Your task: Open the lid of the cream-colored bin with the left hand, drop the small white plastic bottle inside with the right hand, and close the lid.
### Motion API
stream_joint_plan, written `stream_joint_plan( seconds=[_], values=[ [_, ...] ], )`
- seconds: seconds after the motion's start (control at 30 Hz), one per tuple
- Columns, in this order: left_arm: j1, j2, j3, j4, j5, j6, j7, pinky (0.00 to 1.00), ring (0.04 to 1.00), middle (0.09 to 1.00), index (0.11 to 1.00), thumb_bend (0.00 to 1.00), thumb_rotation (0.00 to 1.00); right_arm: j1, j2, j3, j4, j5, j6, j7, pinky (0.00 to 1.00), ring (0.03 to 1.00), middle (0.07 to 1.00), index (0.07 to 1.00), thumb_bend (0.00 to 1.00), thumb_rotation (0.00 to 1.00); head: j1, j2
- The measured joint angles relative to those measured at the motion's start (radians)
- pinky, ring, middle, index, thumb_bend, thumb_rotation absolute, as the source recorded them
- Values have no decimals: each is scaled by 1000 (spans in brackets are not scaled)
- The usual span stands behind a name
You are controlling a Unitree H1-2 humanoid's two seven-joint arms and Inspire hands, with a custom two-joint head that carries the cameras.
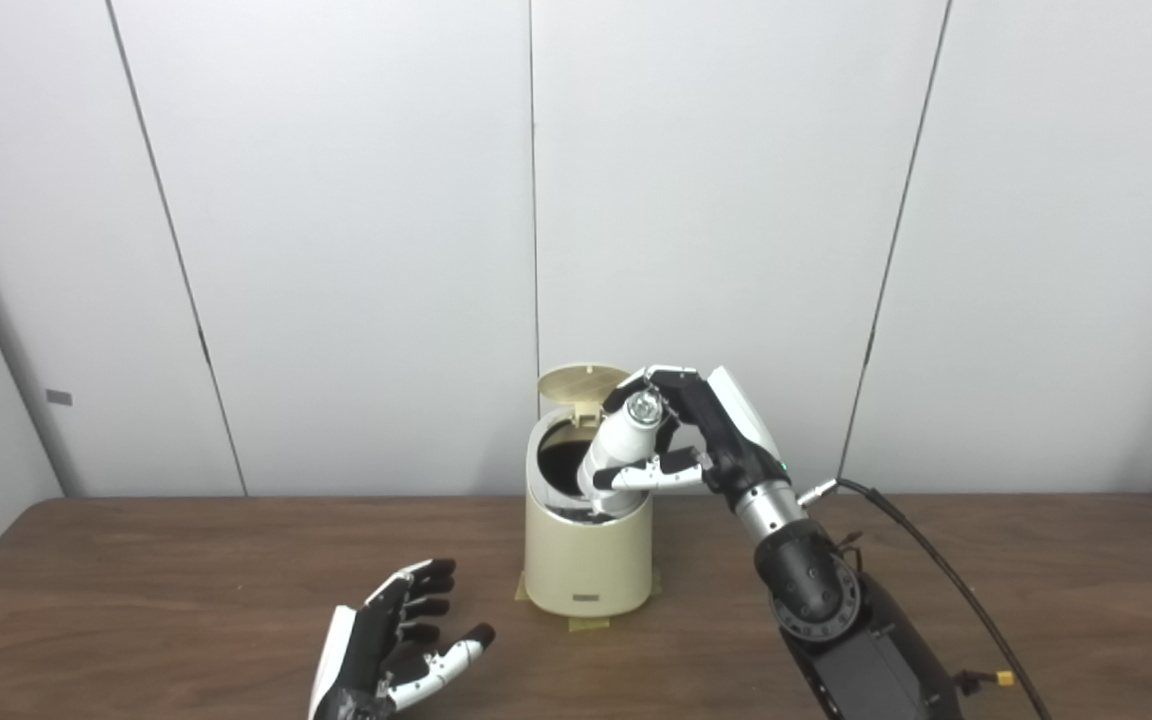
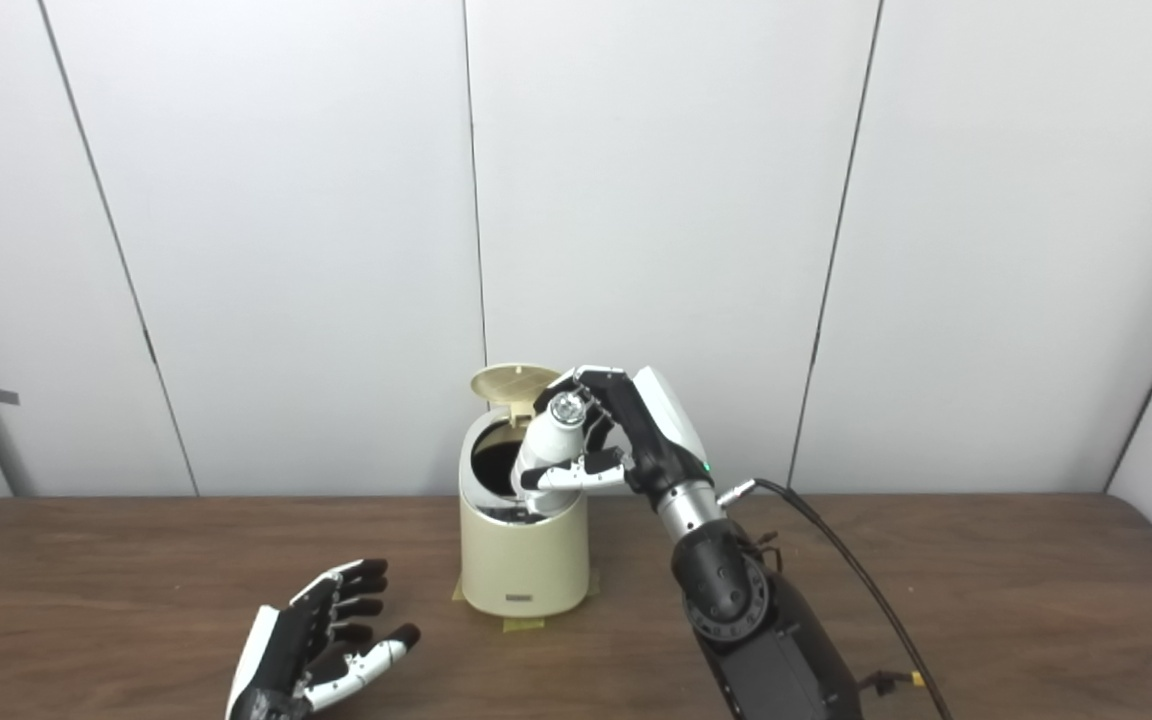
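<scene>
The cream-colored bin [image 1: 586,560] stands at the table's middle with its round lid [image 1: 581,385] tipped up and back, showing a dark opening. My right hand [image 1: 696,430] is shut on the small white plastic bottle [image 1: 619,450], which tilts with its lower end inside the bin's rim and its cap end up toward the palm. My left hand [image 1: 391,640] rests low over the table to the left front of the bin, open, palm facing right, holding nothing.
A brown wooden table [image 1: 186,580] carries the bin, with tape patches [image 1: 588,624] at the bin's base. A black cable [image 1: 936,570] runs from my right wrist toward the right. White wall panels stand close behind.
</scene>
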Motion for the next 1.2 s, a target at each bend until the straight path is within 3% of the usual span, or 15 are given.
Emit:
stream_joint_plan(
  seconds=[0.43,0.77,0.87,0.93,1.0,1.07,1.2],
  values=[
    [0,0,-4,-2,1,5,0,663,746,774,791,652,135,1,-1,7,-6,-12,7,7,260,355,455,550,509,0,0,6],
    [-1,0,-8,-2,5,6,0,669,747,776,797,653,162,-1,0,9,-61,-15,115,57,304,380,468,547,512,0,-2,6],
    [-1,0,-8,-2,5,6,0,666,745,776,797,657,160,-1,0,10,-66,-12,123,67,316,383,486,564,510,0,0,6],
    [-1,0,-9,-2,5,6,1,675,752,780,799,656,165,-1,-1,10,-65,-11,123,72,315,434,471,544,516,0,0,6],
    [-1,0,-10,-2,5,6,0,670,748,776,797,656,159,-1,-2,12,-65,-11,123,78,317,448,488,653,532,0,0,6],
    [-1,0,-10,-2,5,6,0,675,750,776,797,658,164,-1,-3,15,-65,-11,123,82,320,452,594,691,530,0,0,6],
    [-1,0,-9,-2,4,6,0,659,744,774,796,666,168,-1,-8,17,-65,-11,125,98,324,452,635,724,530,0,0,11]
  ],
)
